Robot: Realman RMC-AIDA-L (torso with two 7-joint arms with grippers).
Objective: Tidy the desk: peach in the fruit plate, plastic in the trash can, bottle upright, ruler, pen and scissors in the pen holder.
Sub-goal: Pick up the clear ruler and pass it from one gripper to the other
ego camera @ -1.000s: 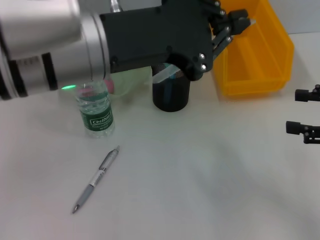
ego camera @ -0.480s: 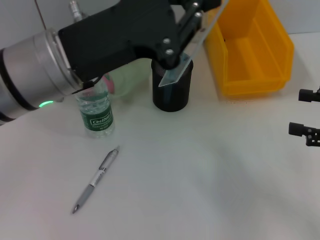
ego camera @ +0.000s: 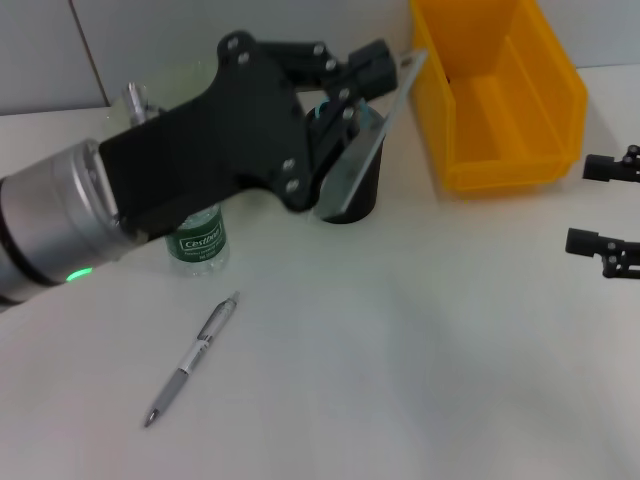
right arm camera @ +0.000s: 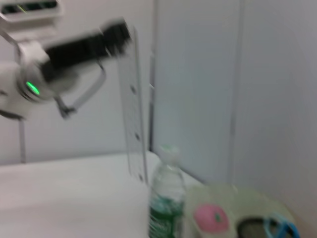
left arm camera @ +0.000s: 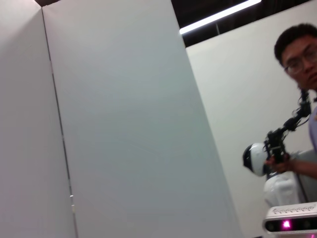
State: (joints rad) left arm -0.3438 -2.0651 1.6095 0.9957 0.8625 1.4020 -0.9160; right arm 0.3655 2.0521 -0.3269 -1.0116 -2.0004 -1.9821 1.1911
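My left gripper [ego camera: 385, 65] is shut on a clear ruler [ego camera: 365, 140]. The ruler slants down across the black pen holder [ego camera: 362, 196]; whether its lower end is inside I cannot tell. The right wrist view shows the same ruler [right arm camera: 132, 114] hanging from that gripper. Blue scissors handles [right arm camera: 278, 229] stick out of the pen holder [right arm camera: 251, 229]. A pink peach [right arm camera: 213, 218] lies on the pale green fruit plate [right arm camera: 237, 199]. The bottle [ego camera: 200, 245] stands upright with its green label facing me. A grey pen [ego camera: 190, 360] lies on the table. The plastic is out of view. My right gripper [ego camera: 580, 204] hovers open at the right edge.
A yellow bin [ego camera: 500, 100] stands at the back right, close beside the pen holder. White panels wall off the table's far side. The left arm's bulk hides the peach and most of the plate in the head view.
The left arm has drawn back toward the left. The ruler's lower end has dropped from the pen holder's rim to lower across it. The right gripper shifted slightly.
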